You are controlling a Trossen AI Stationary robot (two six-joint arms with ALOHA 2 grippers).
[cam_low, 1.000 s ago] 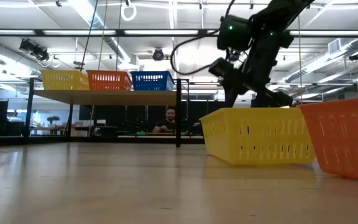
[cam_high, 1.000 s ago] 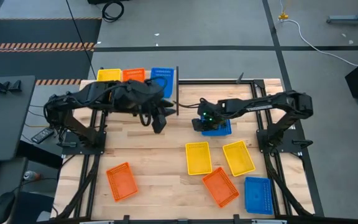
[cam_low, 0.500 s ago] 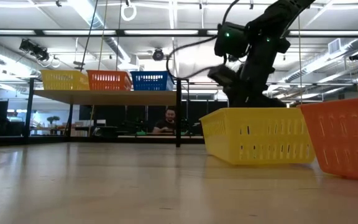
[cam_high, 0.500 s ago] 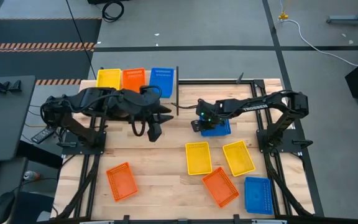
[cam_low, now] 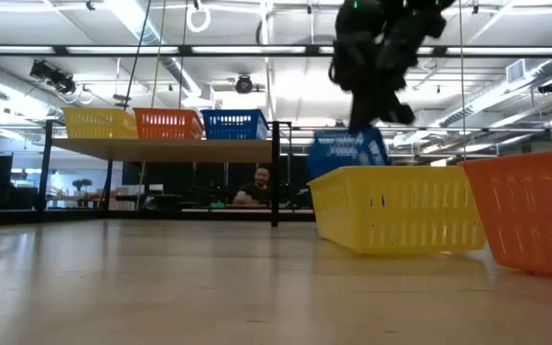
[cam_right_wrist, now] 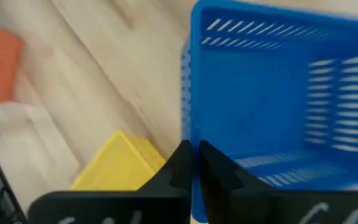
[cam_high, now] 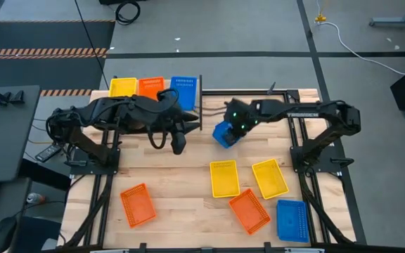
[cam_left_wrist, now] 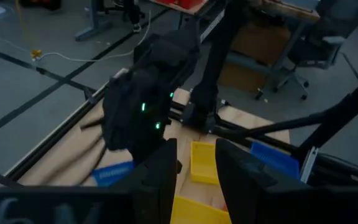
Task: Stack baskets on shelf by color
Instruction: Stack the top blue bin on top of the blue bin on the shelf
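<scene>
My right gripper [cam_high: 230, 132] is clamped on the wall of 1 blue basket [cam_high: 223, 134]. Fingers pinched nearly together on the rim, seen in my right wrist view [cam_right_wrist: 193, 163]. Basket is lifted clear of the table [cam_high: 181, 190], tilted, hanging in the air near the shelf's black corner post; in the low view it shows above the yellow basket in front [cam_low: 349, 151].

Shelf [cam_high: 153, 95] at the far left part of the table: 3 baskets side by side on it, yellow [cam_high: 123, 87], orange [cam_high: 151, 86], blue [cam_high: 183, 86].

On the tabletop: 2 yellow baskets close together near the middle [cam_high: 224, 178] [cam_high: 269, 178], 1 orange basket [cam_high: 249, 211] just in front of them, 1 blue basket [cam_high: 292, 220] beside that at the right front, and 1 orange basket [cam_high: 137, 204] well apart at the left front.

My left gripper [cam_high: 177, 144] hangs over the table just in front of the shelf, empty, its fingers [cam_left_wrist: 160, 180] a little apart.
</scene>
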